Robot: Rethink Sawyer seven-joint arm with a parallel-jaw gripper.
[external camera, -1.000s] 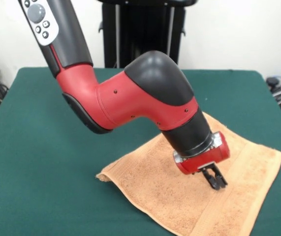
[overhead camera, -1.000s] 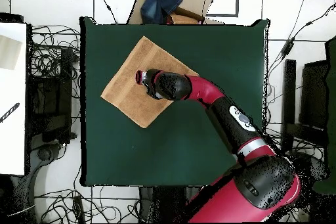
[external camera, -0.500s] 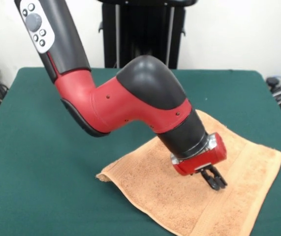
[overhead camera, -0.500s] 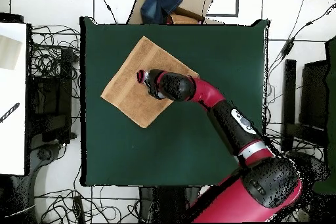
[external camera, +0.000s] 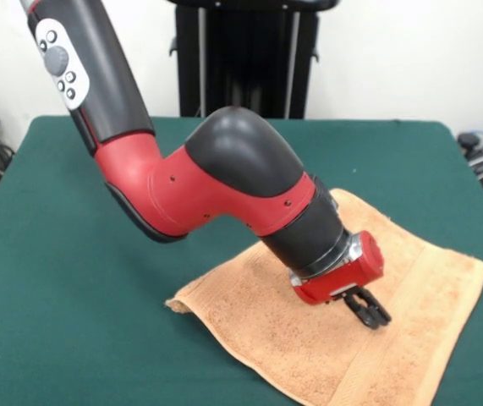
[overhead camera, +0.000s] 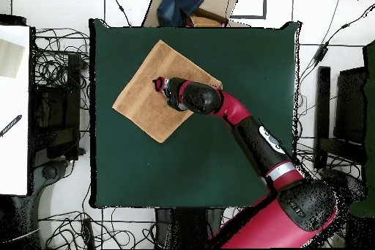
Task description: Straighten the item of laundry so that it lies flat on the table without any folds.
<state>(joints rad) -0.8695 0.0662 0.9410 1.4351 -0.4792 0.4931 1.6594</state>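
bare green table (external camera: 72, 279) all round towel (external camera: 283, 338), arm (external camera: 216, 178) leaning over towel

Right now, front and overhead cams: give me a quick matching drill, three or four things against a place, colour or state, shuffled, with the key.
Things:
1. towel
2. table
3. gripper
4. wrist housing

Descriptions:
A. dark green, carries everything
B. red, just above the fingers
C. peach-orange, spread out, set diagonally to the table edges
D. black, low over the middle of the towel, fingers close together

Pairs: 1-C, 2-A, 3-D, 4-B
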